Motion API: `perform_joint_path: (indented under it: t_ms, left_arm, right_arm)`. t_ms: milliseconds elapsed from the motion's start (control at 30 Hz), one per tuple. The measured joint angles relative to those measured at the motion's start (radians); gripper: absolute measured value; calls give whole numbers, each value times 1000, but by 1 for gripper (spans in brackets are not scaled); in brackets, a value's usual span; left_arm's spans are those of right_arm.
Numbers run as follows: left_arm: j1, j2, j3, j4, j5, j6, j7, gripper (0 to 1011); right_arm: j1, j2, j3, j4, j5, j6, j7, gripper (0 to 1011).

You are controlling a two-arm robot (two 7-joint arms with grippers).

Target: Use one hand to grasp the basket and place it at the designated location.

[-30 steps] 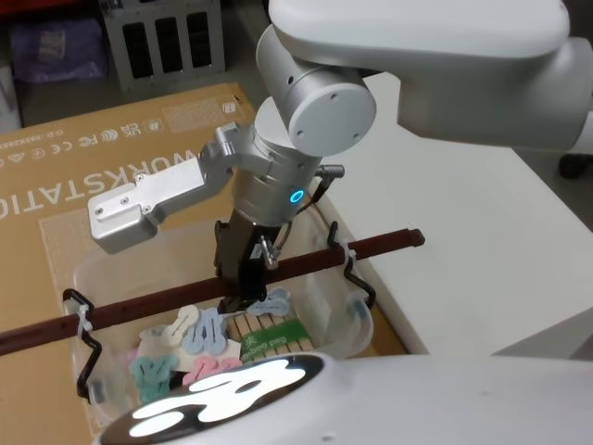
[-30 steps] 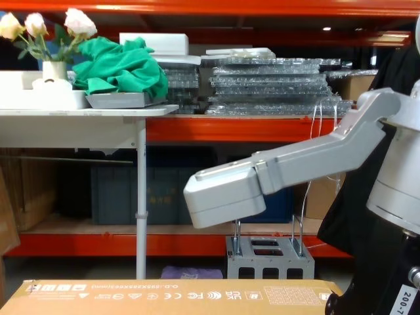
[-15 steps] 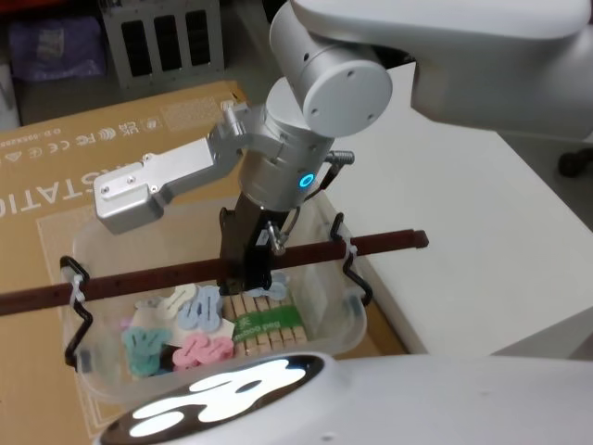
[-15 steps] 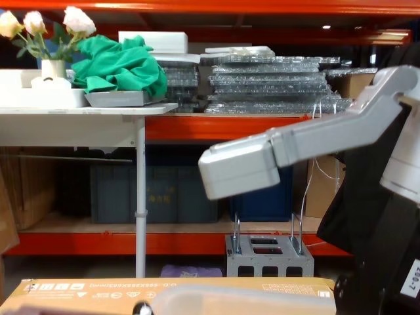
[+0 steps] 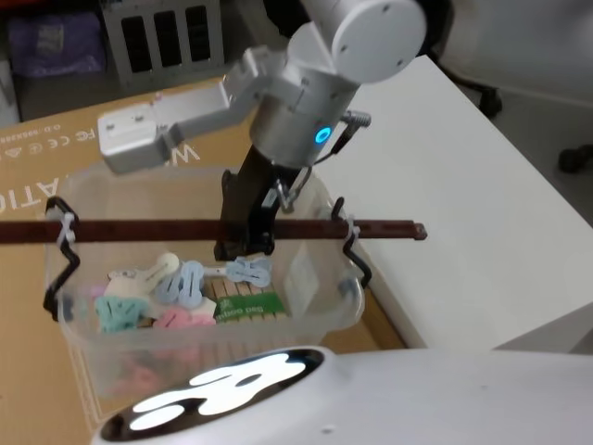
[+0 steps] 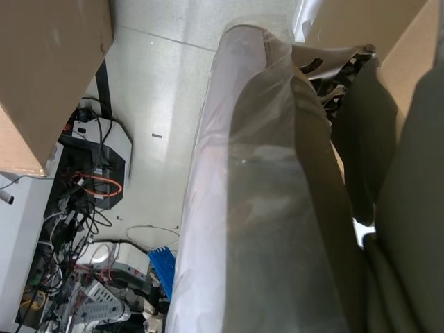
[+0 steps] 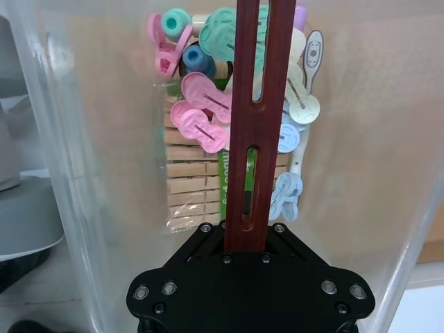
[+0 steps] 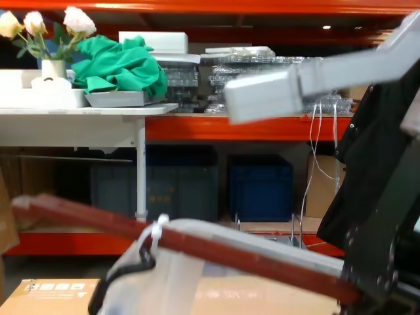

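Gripping the handle (image 5: pixel 139 229) of the basket (image 5: pixel 320 313) at mid-length, my right claw (image 5: pixel 243 245) is clamped around it. I see the clear basket, holding pegs (image 5: pixel 181 283), hanging over a box (image 5: pixel 37 148), just beside the white table (image 5: pixel 435 185).

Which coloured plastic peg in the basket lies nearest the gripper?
The pale blue plastic peg just below the right gripper clamped on the dark red handle bar; the other blue, pink, teal and cream pegs lie farther left.
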Motion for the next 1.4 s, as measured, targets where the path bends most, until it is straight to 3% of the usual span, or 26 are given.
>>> perform_joint_path:
  t_ms: [400,800,1100,1400]
  left_arm:
    - [0,0,0,0,0,0,0,0]
    - [0,0,0,0,0,0,0,0]
    - [0,0,0,0,0,0,0,0]
    - [0,0,0,0,0,0,0,0]
  right_arm:
    - [11,45,57,-3,62,-4,19,0]
    - [67,127,126,35,140,74,120,0]
    - [82,165,158,77,146,138,167,0]
    - [83,174,178,110,147,158,182,0]
